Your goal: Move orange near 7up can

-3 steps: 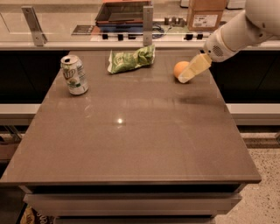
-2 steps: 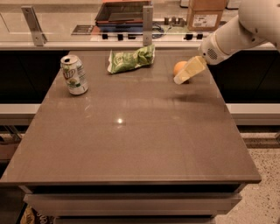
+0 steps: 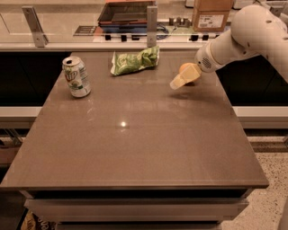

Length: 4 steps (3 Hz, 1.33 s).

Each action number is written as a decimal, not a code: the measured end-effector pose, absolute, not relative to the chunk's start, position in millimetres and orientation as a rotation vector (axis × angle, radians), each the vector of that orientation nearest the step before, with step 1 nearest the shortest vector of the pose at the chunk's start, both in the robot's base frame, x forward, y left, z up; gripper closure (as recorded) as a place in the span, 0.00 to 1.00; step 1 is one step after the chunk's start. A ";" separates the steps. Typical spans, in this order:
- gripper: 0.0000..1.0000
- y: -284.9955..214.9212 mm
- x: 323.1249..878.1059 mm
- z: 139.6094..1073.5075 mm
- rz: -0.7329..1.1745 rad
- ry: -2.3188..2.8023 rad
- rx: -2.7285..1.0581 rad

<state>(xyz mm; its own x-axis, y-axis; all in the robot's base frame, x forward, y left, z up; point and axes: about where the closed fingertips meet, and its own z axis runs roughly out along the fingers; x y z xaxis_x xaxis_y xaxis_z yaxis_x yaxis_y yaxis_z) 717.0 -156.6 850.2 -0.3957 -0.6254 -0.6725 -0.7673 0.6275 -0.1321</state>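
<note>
The orange (image 3: 186,68) is at the right rear of the table, at my open gripper (image 3: 181,78). The cream front finger (image 3: 179,81) lies across its lower side, and the other finger is hidden behind it. The fruit rests on the tabletop, with a faint shadow below it. The white arm comes in from the upper right. The 7up can (image 3: 76,77) stands upright near the table's left edge, far to the left of the orange.
A green snack bag (image 3: 135,61) lies at the table's rear centre, between can and orange. The brown tabletop (image 3: 135,139) ends at a front edge below. Behind it runs a counter with a cardboard box (image 3: 212,14) and a dark tray (image 3: 126,11).
The gripper has come down slightly and shifted a little to the left. The can and the bag have not moved.
</note>
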 end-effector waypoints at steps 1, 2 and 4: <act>0.03 -155.2 717.6 849.0 0.260 2.143 -1.086; 0.21 -153.3 717.9 846.7 0.264 2.144 -1.090; 0.67 -149.2 718.4 842.2 0.272 2.147 -1.097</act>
<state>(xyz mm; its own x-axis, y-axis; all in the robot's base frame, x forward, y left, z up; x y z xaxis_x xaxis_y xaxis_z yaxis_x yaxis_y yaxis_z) 718.4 -149.2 842.2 -0.3963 -0.6285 -0.6693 -0.7754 0.6195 -0.1226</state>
